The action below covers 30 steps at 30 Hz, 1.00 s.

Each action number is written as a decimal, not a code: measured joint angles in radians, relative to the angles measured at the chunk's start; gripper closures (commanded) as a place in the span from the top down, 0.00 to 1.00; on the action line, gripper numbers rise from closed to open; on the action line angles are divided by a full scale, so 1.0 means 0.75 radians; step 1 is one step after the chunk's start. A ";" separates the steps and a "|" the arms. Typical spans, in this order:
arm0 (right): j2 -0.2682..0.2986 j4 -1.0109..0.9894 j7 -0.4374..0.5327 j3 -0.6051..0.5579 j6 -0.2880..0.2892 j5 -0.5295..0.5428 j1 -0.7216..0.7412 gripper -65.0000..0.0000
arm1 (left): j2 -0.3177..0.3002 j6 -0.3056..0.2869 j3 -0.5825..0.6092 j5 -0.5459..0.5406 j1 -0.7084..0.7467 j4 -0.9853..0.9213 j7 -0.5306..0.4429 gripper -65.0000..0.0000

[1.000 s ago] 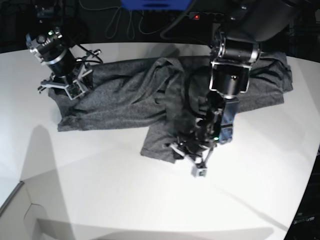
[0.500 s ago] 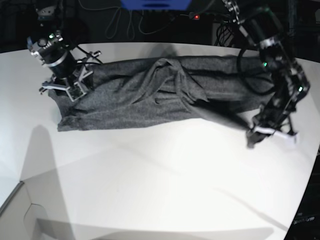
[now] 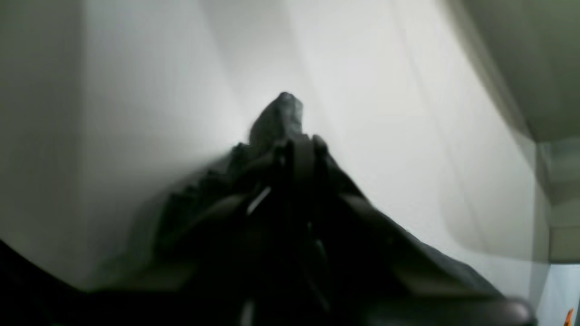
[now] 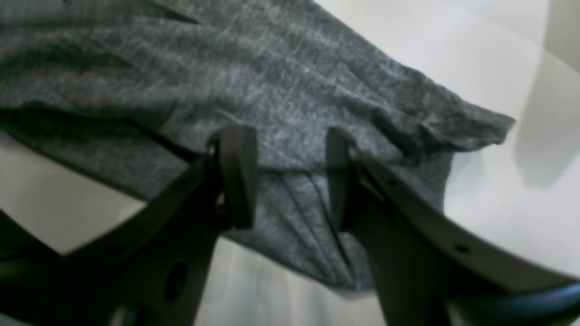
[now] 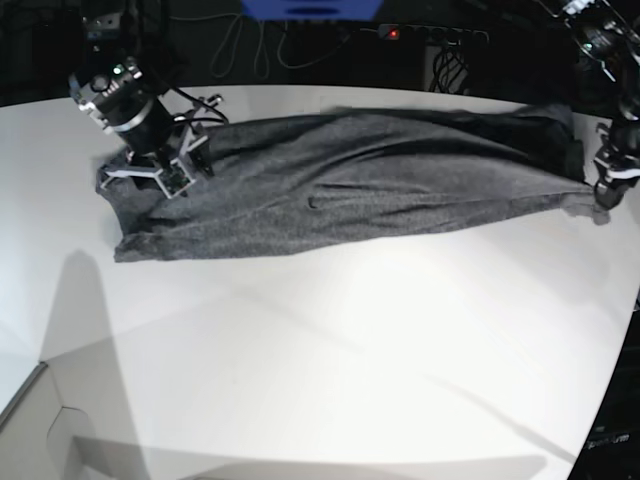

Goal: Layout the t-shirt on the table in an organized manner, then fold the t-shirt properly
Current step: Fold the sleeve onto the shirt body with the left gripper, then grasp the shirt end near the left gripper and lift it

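White table [image 5: 330, 340]; my left claw [image 5: 603, 196] clamps the t-shirt [image 5: 350, 180] corner, seemingly; right claw [image 4: 283, 174] apart. I should pull evenly, keeping cloth taut.

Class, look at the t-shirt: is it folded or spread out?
Spread, not folded: the t-shirt lies stretched lengthwise across the table, its far end pinched in the left hand.

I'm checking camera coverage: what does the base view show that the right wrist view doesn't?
Only the base view shows the whole t-shirt stretched across the table, with the left claw shut on its far end. Only the right wrist view shows the right claw up close, its jaws apart over the cloth near a rumpled edge. Both show grey fabric, the right claw and white tabletop.
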 measured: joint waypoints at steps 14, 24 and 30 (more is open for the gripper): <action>0.001 -0.053 -0.010 0.003 0.000 -0.006 0.000 0.39 | 0.040 0.001 -0.017 -0.005 0.025 -0.007 0.009 0.01; 0.001 -0.053 -0.001 0.004 0.000 -0.005 0.001 0.39 | 0.041 0.001 -0.014 -0.009 0.108 -0.007 0.011 0.06; -0.003 -0.053 -0.001 0.004 0.000 -0.005 0.001 0.39 | 0.042 0.001 -0.014 -0.013 0.136 -0.007 0.013 0.37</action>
